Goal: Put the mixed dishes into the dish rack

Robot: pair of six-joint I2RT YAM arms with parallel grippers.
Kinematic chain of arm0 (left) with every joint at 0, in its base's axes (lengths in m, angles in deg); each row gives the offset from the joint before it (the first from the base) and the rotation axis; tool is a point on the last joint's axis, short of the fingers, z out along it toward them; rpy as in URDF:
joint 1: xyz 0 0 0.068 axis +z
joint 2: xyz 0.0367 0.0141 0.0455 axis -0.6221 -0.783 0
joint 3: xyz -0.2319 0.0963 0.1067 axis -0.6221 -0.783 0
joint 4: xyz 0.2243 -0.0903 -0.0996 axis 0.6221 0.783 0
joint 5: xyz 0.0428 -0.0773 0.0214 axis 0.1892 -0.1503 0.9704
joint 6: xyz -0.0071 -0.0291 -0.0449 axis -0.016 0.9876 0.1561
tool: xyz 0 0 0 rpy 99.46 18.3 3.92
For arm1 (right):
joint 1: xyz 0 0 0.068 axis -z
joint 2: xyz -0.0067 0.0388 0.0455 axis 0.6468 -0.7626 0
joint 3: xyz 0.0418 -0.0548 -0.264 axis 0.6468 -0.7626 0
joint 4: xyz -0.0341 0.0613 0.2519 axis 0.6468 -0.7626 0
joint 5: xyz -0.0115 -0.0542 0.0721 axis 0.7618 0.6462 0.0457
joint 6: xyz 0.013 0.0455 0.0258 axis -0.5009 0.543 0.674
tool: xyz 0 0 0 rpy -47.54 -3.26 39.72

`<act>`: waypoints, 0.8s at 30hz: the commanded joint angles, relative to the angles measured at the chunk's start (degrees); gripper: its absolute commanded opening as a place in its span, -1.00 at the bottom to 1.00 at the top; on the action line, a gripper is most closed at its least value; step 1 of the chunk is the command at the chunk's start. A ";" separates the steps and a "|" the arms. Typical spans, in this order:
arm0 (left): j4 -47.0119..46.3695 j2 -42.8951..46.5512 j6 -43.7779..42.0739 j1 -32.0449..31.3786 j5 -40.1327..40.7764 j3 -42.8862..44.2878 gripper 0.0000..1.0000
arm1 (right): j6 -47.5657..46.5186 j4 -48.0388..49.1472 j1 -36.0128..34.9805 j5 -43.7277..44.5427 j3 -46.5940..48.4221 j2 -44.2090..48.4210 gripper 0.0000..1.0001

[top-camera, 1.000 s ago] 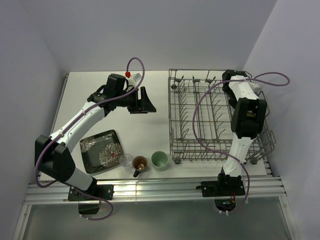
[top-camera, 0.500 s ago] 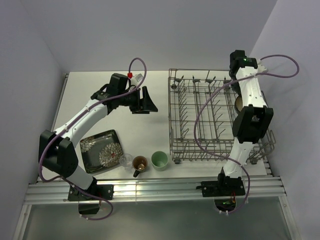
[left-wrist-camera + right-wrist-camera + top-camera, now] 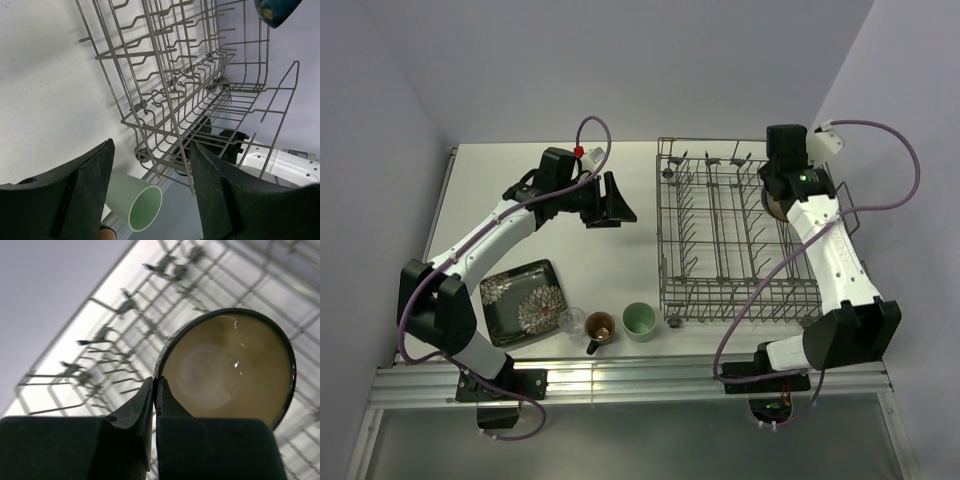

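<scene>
My right gripper [image 3: 156, 390] is shut on the rim of the dark bowl with the tan inside [image 3: 230, 370], holding it on edge above the far right of the grey wire dish rack [image 3: 730, 240]. Seen from above, the bowl [image 3: 773, 208] hangs just under that gripper [image 3: 776, 194]. My left gripper [image 3: 611, 204] hovers open and empty over the table left of the rack. At the front edge stand the square floral plate [image 3: 523, 300], the small clear glass [image 3: 571, 321], the brown mug [image 3: 599, 327] and the pale green cup [image 3: 639, 321]. In the left wrist view the green cup [image 3: 135, 202] shows between the fingers, far below.
The rack [image 3: 190, 75] fills the right half of the table, its upright tines holding no dishes that I can see. Walls close in on the left, back and right. My right arm's base and cable [image 3: 775, 370] sit at the rack's near side.
My right arm has unfolded from over the rack's right side, swinging its wrist up and back to the rack's far right corner with the bowl. The left arm has barely moved.
</scene>
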State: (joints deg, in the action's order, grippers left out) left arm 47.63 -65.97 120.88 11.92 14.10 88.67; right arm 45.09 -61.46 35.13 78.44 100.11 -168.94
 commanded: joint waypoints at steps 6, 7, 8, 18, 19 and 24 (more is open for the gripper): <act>1.06 -2.55 0.90 0.18 1.56 5.44 0.33 | 4.82 39.31 -5.38 3.31 -17.98 9.56 -1.00; 1.59 -3.51 0.72 0.18 1.73 5.96 0.33 | 4.21 45.87 -5.55 3.06 -19.57 10.00 -1.00; 2.11 -3.87 0.55 0.18 1.82 6.40 0.33 | 2.46 49.32 -5.90 2.53 -23.15 10.79 -1.00; 3.08 -6.41 -1.12 0.71 3.05 6.58 0.33 | -0.81 87.45 -5.99 0.60 -38.38 12.91 -1.00; 3.17 -6.68 -1.21 0.79 2.97 6.59 0.32 | -0.37 89.94 -5.99 0.50 -39.17 12.56 -1.00; 3.79 -6.86 -2.18 0.88 3.14 5.97 0.33 | 0.77 106.78 -5.91 1.73 -44.45 8.69 -1.00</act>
State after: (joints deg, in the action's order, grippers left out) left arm 51.02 -72.64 120.58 12.56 16.68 93.22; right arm 44.96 20.00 29.25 78.00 57.09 -159.95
